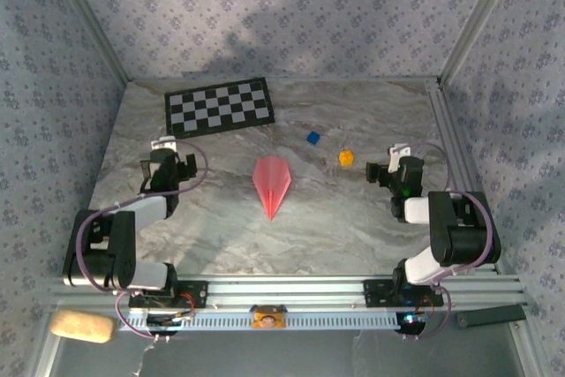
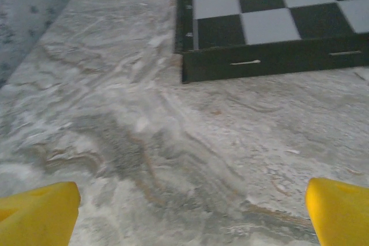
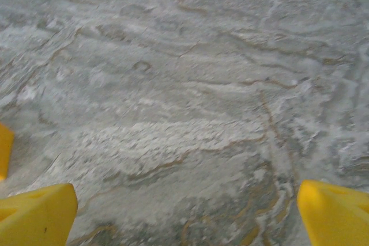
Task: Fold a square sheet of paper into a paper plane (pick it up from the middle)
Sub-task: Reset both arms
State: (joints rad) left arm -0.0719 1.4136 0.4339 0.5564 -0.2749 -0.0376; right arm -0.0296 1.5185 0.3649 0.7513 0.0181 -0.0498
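Two claws, both released. Left gripper [image 1: 167, 156] stands with jaws spread wide over bare marble; in its wrist view the yellow fingertips [image 2: 39, 214] sit at the far corners of the frame with nothing between them. Right gripper [image 1: 393, 165] is likewise spread; its yellow fingertips [image 3: 37, 214] frame only veined table surface, nothing grasped.

Paper plane [image 1: 272, 184] lies flat on the table [image 1: 353, 227], roughly midway between the two grippers and well apart from both; salmon-pink, centre crease visible, sharp tip pointing toward the arm bases, broad end toward the far wall.

Checkerboard [image 1: 219, 105] lies at the far left of the table, beyond the left gripper; its dark near edge shows close ahead in the left wrist view. Small blue block [image 1: 312, 138] and small orange block [image 1: 346, 157] rest right of the plane, the orange one nearer the right gripper; neither touches the plane.
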